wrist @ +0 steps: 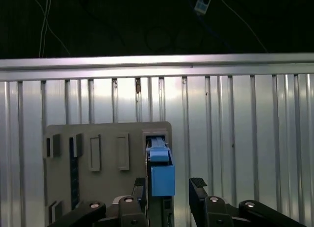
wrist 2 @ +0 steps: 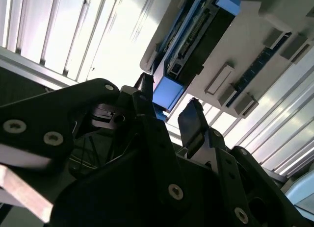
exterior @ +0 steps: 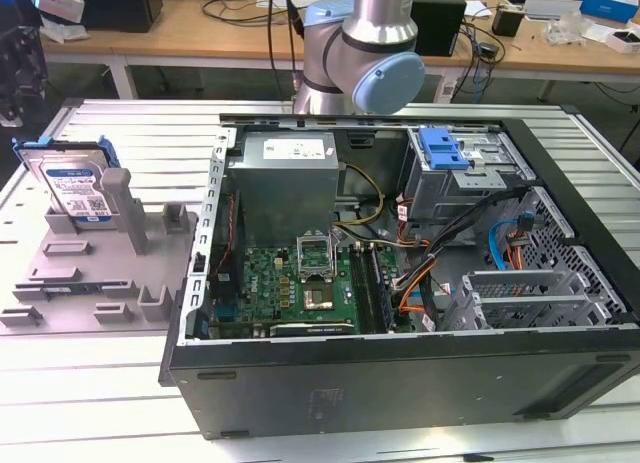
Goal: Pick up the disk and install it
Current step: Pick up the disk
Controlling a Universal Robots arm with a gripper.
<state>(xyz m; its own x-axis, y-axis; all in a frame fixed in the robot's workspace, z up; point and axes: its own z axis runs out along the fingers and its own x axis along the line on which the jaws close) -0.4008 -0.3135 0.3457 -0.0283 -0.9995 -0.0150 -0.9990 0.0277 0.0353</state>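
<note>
While pincer (wrist: 169,185) gapes — disk (exterior: 72,188) lies apart.

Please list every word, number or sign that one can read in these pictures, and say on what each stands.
No text can be read with certainty.
Label on the disk: print is there, but it is too small to read.
Label on the power supply: too small to read.
Markings on the motherboard: too small to read.

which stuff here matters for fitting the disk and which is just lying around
Job: silver rectangular metal disk in blue plastic carrier, grey plastic holder rack, open black metal computer case, black pincer.
Lying about: blue-and-white box, wooden workbench.
</note>
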